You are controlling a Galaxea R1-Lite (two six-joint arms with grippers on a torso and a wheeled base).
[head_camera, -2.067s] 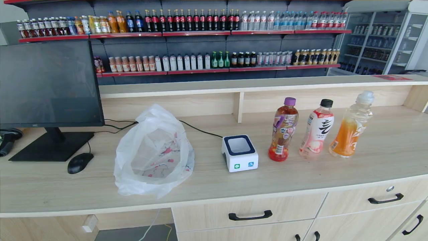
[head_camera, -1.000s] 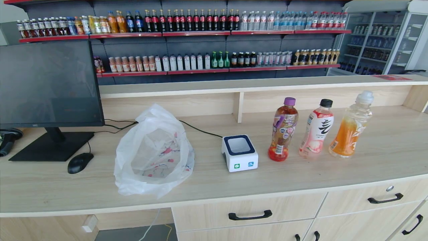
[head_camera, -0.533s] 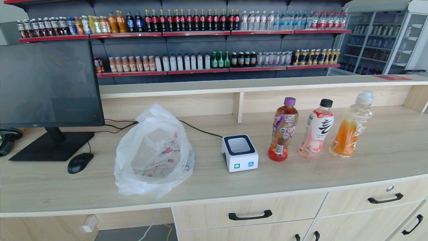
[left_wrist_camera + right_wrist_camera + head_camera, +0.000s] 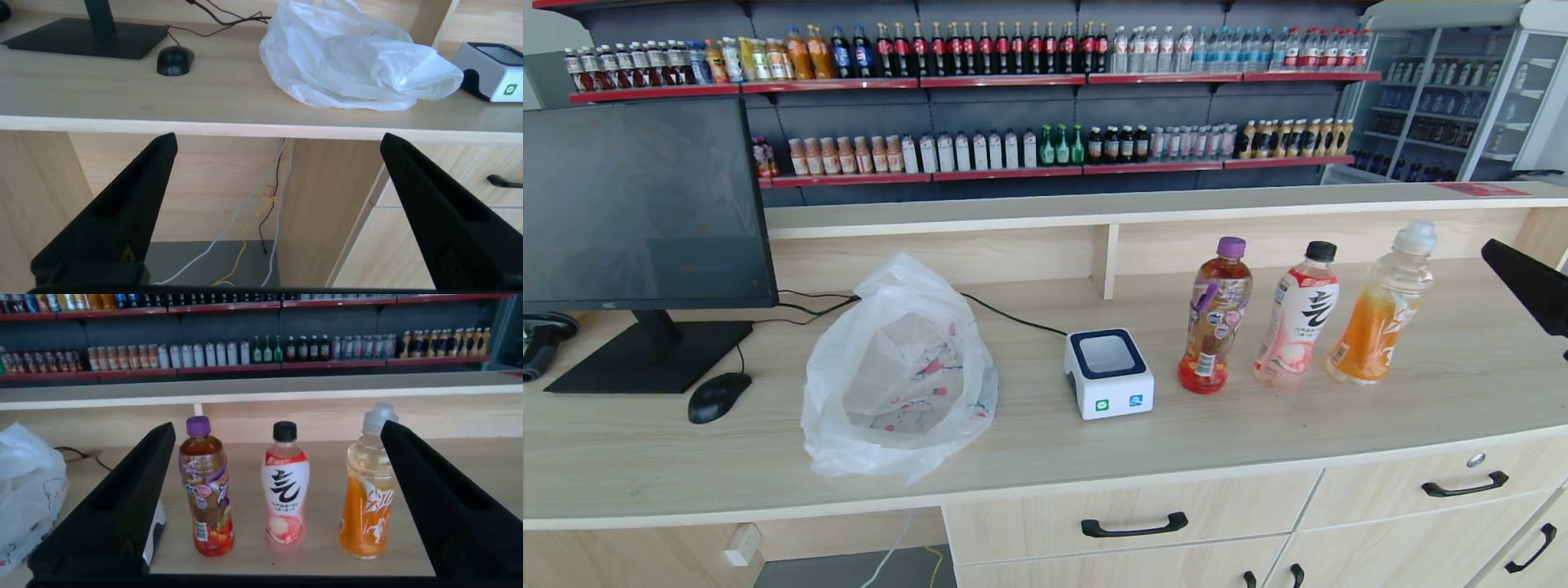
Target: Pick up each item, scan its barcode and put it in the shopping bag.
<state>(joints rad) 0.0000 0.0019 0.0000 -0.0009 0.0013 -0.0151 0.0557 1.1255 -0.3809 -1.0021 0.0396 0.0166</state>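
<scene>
Plastic black-capped bottle (image 4: 1215, 314), full, faces my right gripper (image 4: 278, 433), fingers spread wide; left gripper (image 4: 278, 143) spread too.
Likely heavy and slick: I'd clamp mid-body.

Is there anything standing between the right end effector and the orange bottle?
Nothing visible does. The open right end effector is to the right of the orange bottle, with only bare counter between them.

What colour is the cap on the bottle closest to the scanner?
Purple; the cap shows best in the right wrist view.
</scene>
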